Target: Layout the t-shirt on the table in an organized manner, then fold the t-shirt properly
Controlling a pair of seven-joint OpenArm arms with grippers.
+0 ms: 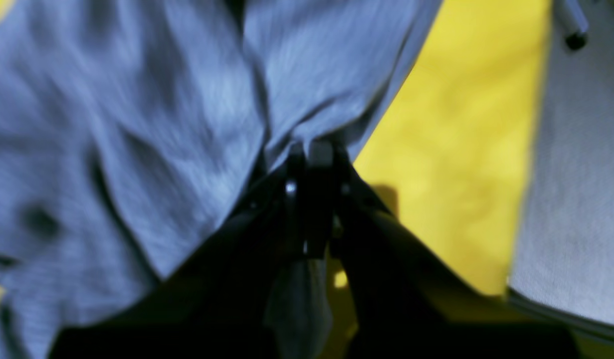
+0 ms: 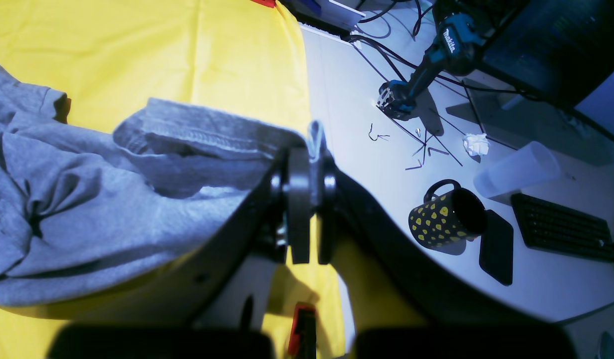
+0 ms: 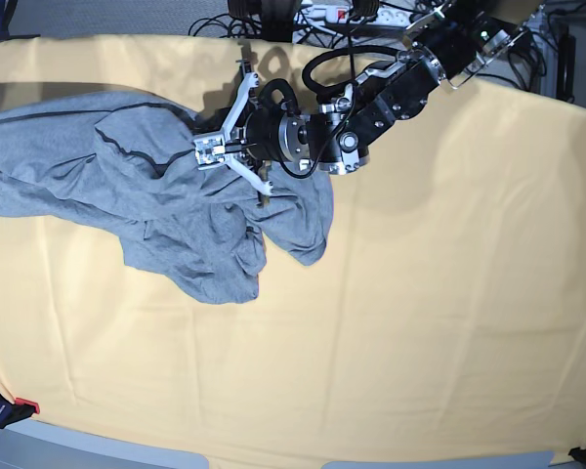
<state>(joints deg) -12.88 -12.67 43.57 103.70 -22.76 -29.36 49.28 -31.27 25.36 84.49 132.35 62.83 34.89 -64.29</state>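
- In the base view the near part of the table [image 3: 391, 371] is a broad, flat spread of pale yellow-orange cloth with faint crease lines.
- Farther back, at the left, the t-shirt [image 3: 156, 205] lies rumpled in soft folds: heather-grey knit, a rounded lobe hanging toward the table's middle, one dark seam line across its upper part.
- The left tool [image 3: 207, 147], a black-and-silver claw, sits over the shirt's upper right part; in its wrist view its dark fingers [image 1: 311, 164] are together, pinching a bunched fold of grey cloth.
- The right tool [image 2: 309, 164] is clamped on a stitched hem of the shirt, its narrow black fingers pressed on a thin ridge of fabric.
- Beyond it stands a smooth white desk [image 2: 346, 99] with a black mug [image 2: 446, 217] dotted yellow.
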